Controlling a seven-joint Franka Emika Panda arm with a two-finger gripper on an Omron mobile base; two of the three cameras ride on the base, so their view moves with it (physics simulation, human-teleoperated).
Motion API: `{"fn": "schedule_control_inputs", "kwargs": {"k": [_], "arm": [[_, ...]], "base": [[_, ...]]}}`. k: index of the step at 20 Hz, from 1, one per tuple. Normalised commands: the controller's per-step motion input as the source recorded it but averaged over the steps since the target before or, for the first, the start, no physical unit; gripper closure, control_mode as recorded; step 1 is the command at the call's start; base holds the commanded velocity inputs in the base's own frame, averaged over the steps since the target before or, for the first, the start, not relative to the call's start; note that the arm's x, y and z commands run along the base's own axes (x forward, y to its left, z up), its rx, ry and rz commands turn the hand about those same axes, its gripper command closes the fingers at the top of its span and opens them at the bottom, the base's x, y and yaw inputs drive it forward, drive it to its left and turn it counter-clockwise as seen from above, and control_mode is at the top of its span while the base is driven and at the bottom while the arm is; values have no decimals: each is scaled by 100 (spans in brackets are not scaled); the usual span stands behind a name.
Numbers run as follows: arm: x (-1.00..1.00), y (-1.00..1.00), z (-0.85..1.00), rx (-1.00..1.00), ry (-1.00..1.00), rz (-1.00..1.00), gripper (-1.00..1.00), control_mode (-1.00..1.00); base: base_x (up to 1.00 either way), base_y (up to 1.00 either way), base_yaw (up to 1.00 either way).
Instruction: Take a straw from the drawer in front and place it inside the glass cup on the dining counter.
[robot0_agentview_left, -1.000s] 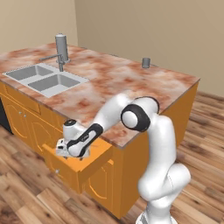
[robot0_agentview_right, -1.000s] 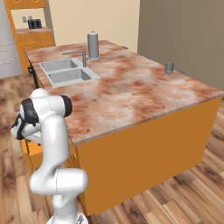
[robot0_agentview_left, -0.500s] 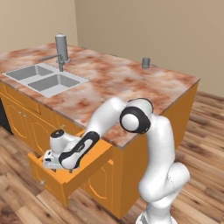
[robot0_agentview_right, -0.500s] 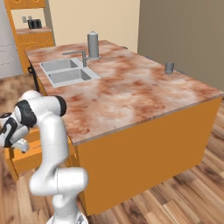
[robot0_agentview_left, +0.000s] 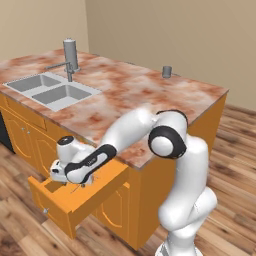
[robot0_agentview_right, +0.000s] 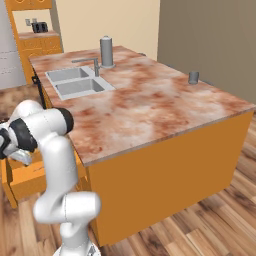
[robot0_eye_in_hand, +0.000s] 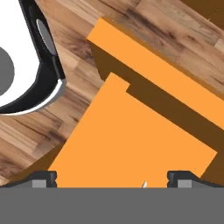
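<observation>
Over the pulled-out drawer (robot0_agentview_left: 75, 197), at seven o'clock from the glass cup (robot0_agentview_left: 167, 71) on the table (robot0_agentview_left: 140, 90), the pincer (robot0_eye_in_hand: 112, 177) is held wide open and empty.

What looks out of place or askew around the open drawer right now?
Nothing stands out. The drawer is pulled out squarely, the open end effector hangs over its inside, and the glass cup stands upright on the dining counter.

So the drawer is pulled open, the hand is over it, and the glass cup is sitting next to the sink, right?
Not quite. The drawer is open with the hand over it, but the glass cup stands near the counter's far edge, well away from the sink, as the left base view shows.
</observation>
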Motion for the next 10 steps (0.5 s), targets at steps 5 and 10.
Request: {"fn": "schedule_control_inputs", "kwargs": {"k": [5, 10], "arm": [[62, -56, 27, 1, 7, -9, -100, -100], [63, -26, -18, 0, 7, -2, -100, -100]], "base": [[0, 0, 0], [0, 0, 0]]}}
